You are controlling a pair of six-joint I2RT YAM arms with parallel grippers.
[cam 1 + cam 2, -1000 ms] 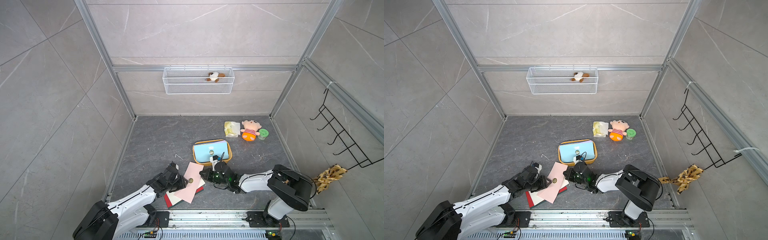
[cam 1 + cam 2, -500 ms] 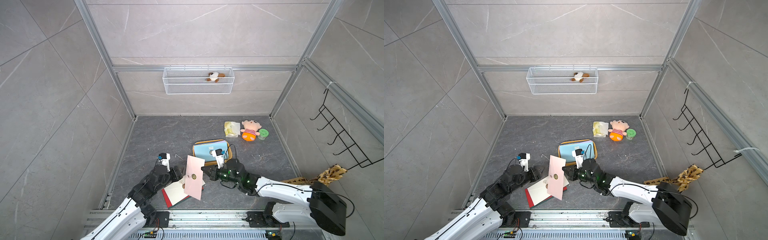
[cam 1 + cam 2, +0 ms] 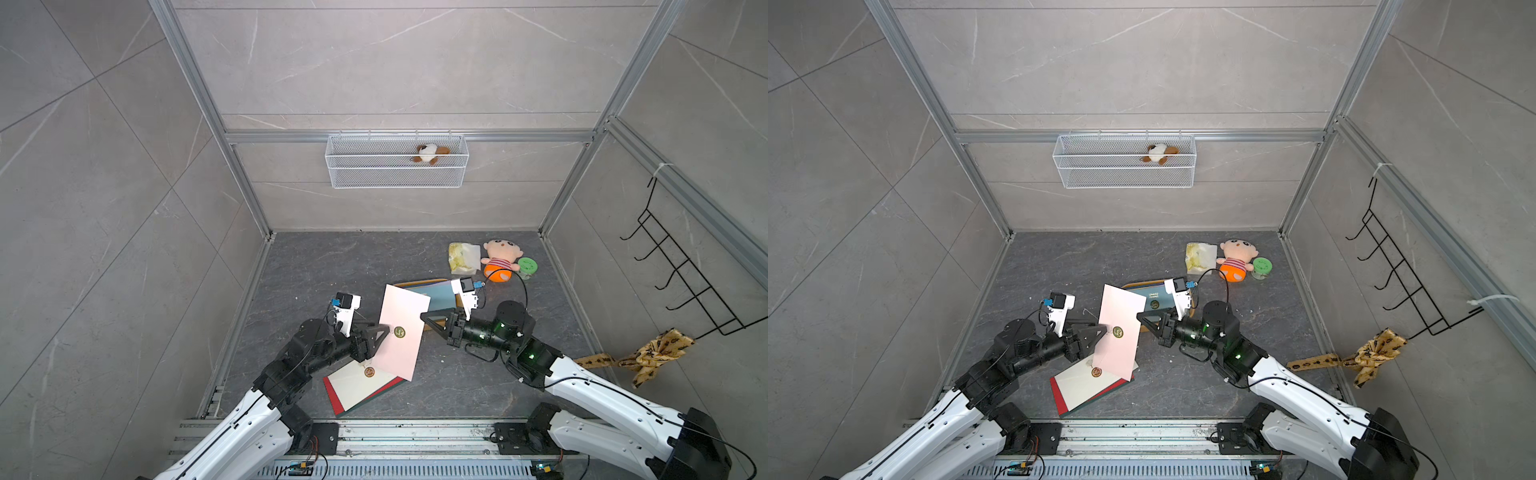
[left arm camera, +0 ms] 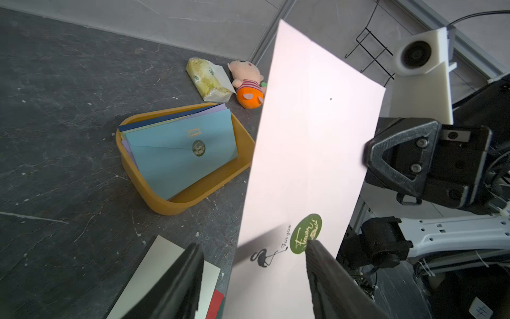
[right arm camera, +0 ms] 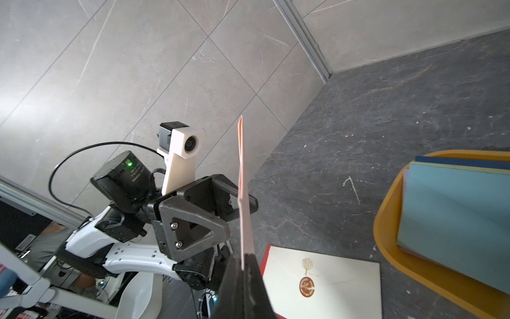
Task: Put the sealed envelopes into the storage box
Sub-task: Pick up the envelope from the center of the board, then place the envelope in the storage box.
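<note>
Gripping pink envelope (image 3: 402, 320), right fingers (image 3: 435, 323) clamped, left fingers (image 4: 327, 276) apart, green seal (image 4: 306, 233) apparently reading "Forever"

Pink envelope (image 4: 309, 124) stands upright, screening the storage box (image 4: 165, 206).

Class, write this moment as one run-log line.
right gripper: jaws shut on pink envelope | left gripper: jaws open | box: blue envelope on top

White arm links (image 3: 232, 432), black joints (image 3: 513, 316); black triangular fingers (image 5: 190, 218), two screws (image 5: 173, 226); green LED (image 5: 129, 164).
</note>
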